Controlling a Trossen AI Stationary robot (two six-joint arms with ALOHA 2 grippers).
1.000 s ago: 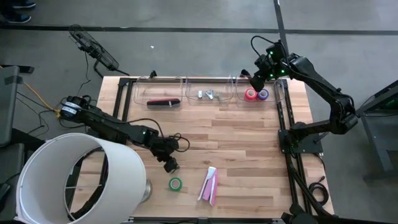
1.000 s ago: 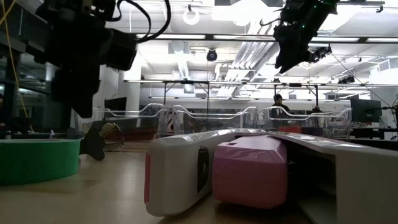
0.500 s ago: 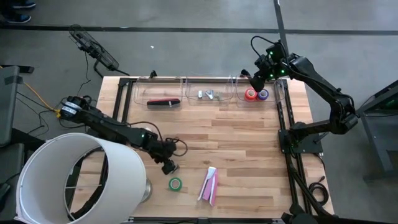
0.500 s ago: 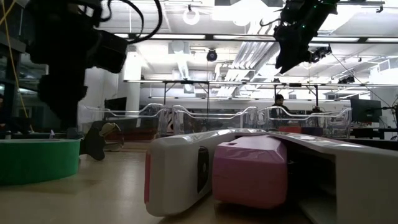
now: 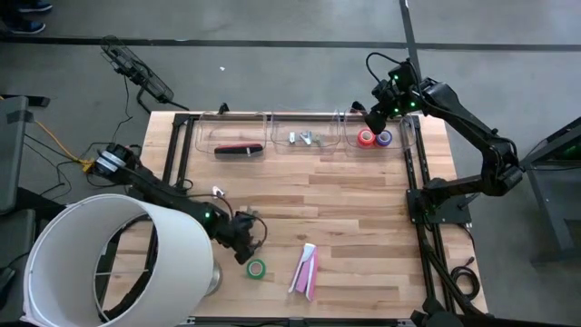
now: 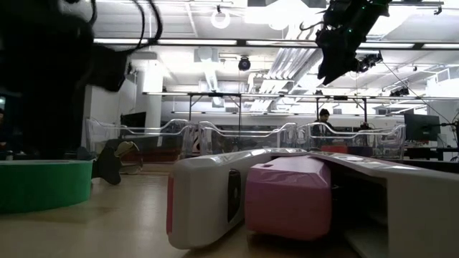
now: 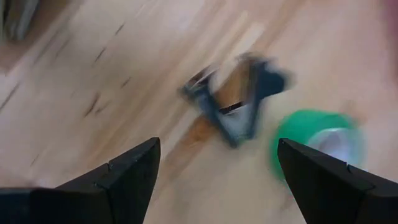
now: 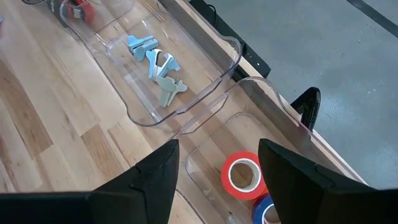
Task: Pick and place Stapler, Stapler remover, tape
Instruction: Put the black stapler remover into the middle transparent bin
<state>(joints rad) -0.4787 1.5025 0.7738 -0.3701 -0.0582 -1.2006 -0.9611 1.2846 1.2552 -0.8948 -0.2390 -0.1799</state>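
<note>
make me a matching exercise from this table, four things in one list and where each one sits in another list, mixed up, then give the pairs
Things
1. green tape
2. red-orange tape
3. stapler removers
4. pink and white stapler

Places
A. middle clear tray
B. bare wood, beside the left gripper
C. right clear tray, under the right gripper
D. bare wood near the front edge, right of the green roll

Pairs: 1-B, 2-C, 3-A, 4-D

Bright ceiling lights behind; left wrist view motion-blurred.
</note>
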